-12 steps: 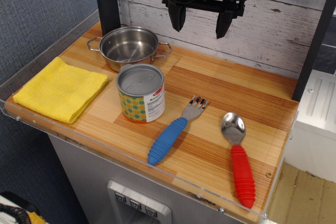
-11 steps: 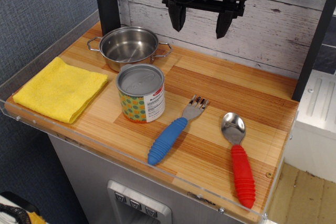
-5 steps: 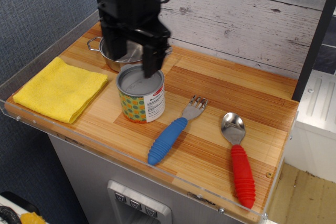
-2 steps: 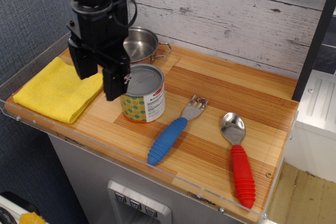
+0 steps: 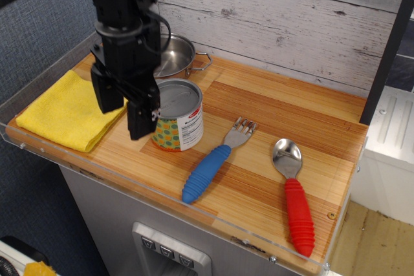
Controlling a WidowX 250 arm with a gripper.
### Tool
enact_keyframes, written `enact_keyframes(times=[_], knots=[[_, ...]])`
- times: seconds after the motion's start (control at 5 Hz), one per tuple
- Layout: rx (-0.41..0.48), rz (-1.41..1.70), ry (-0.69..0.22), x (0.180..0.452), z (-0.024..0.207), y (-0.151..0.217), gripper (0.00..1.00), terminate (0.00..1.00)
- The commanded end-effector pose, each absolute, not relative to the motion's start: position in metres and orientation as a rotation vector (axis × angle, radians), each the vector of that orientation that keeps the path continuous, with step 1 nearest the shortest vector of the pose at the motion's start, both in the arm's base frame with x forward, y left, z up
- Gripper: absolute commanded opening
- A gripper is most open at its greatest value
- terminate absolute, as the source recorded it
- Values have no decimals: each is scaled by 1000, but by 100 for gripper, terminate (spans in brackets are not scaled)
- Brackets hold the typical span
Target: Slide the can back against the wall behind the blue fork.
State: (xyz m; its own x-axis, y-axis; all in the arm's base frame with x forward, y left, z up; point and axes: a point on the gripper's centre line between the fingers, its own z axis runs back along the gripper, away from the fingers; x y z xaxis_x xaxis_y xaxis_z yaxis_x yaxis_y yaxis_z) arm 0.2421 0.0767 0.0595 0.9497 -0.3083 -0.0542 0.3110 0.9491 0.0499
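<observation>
The can [image 5: 178,116], grey metal top and yellow dotted label, stands on the wooden counter left of the blue fork [image 5: 212,161]. My gripper [image 5: 124,113] is open, low at the can's front-left side. One finger [image 5: 139,119] is in front of the can's left side and the other finger [image 5: 107,94] is over the cloth's edge. The whitewashed plank wall [image 5: 291,24] runs along the back of the counter, well behind the fork.
A steel two-handled pot [image 5: 174,56] stands behind the can, partly hidden by my arm. A yellow cloth [image 5: 61,111] lies at the left. A red-handled spoon [image 5: 294,195] lies right of the fork. A clear rim [image 5: 162,192] edges the counter's front.
My gripper came down from high at the back wall, moved left past the pot, and has dropped to the can's front-left side. The can, fork and spoon have not moved.
</observation>
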Motion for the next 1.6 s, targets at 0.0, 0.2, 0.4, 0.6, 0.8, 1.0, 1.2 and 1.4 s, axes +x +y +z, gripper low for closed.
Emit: enact_keyframes(times=[0.0,0.2,0.4,0.6,0.8,1.0,1.2,1.4], knots=[[88,-316,-19,266,61,84,100,0],[91,-335,-34,275,59,84,100,0],[75,-355,-58,286,58,82,100,0],[54,-387,-90,298,61,77,100,0],[61,-386,-116,308,62,77,100,0],[70,-406,-130,318,63,71,100,0],[69,-418,-143,326,66,67,100,0],[64,-438,-145,332,67,62,100,0]])
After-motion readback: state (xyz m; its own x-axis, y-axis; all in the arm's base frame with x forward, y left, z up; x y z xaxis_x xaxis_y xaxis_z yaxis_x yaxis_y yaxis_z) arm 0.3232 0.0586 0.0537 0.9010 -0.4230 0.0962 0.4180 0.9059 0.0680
